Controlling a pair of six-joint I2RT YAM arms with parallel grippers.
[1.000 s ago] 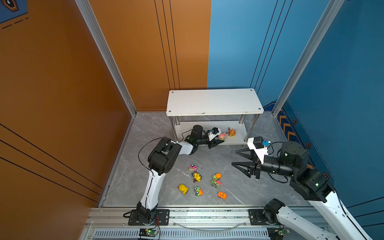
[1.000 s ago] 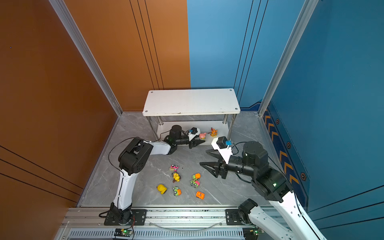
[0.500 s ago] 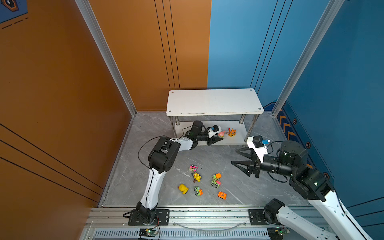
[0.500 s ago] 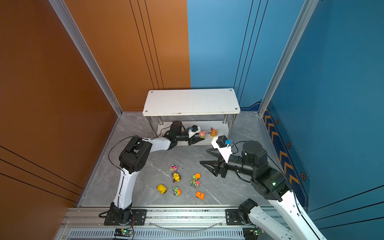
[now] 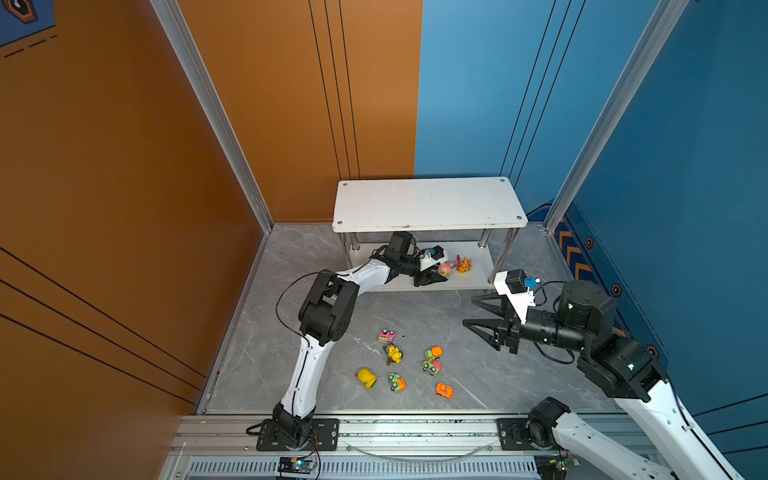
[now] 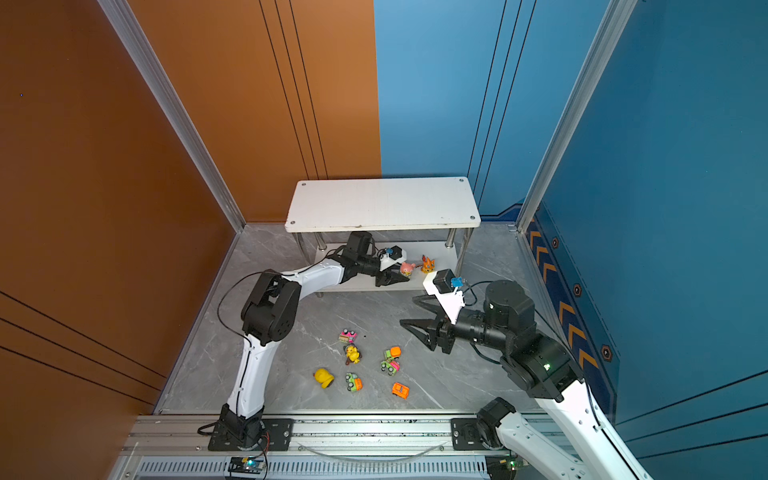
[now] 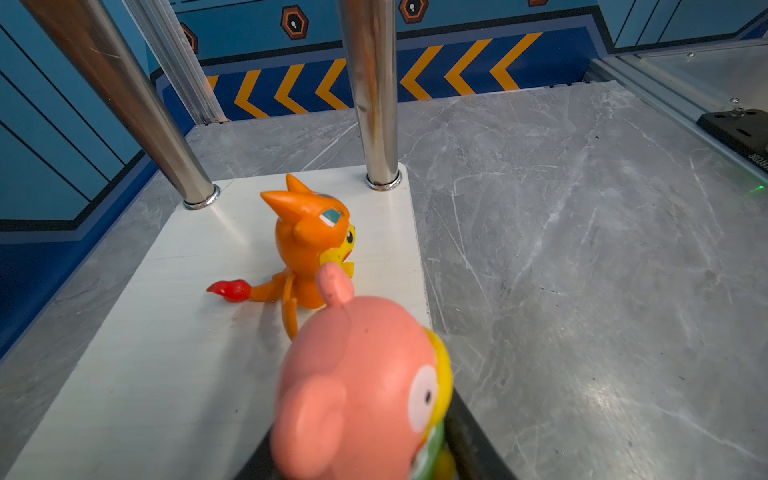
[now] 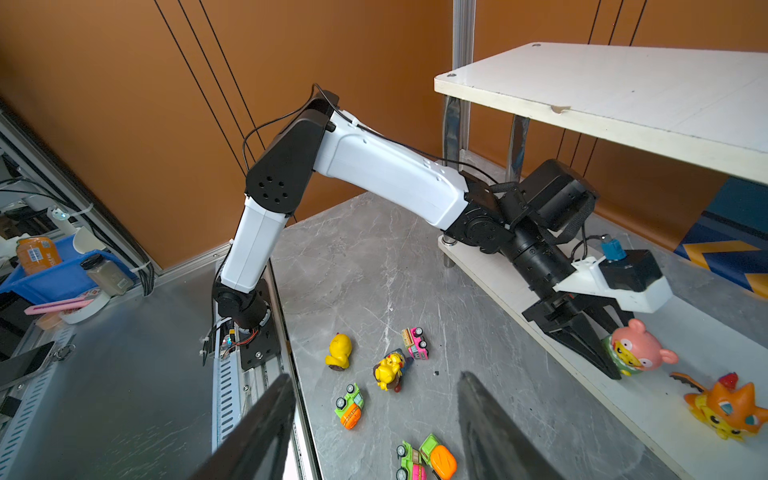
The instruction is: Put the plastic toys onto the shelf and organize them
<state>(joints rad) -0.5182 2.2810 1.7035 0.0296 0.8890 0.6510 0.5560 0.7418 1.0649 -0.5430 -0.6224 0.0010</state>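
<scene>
Pink figurine (image 5: pixel 445 268) pinched in partly closed left gripper (image 5: pixel 442 273) at lower board of shelf (image 5: pixel 428 203), near front edge, just beside orange figurine (image 5: pixel 463 264): on release might topple, roll off, or bump that neighbour; right gripper (image 5: pixel 469 308) spread wide, empty.

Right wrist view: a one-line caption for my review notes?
Left gripper holds a pink figurine at the shelf's lower board beside an orange figurine.

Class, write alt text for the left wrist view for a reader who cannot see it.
A pink figurine looms blurred in the foreground; beyond it an orange figurine with a red-tipped tail stands on the shelf's lower white board, near two chrome legs.
</scene>
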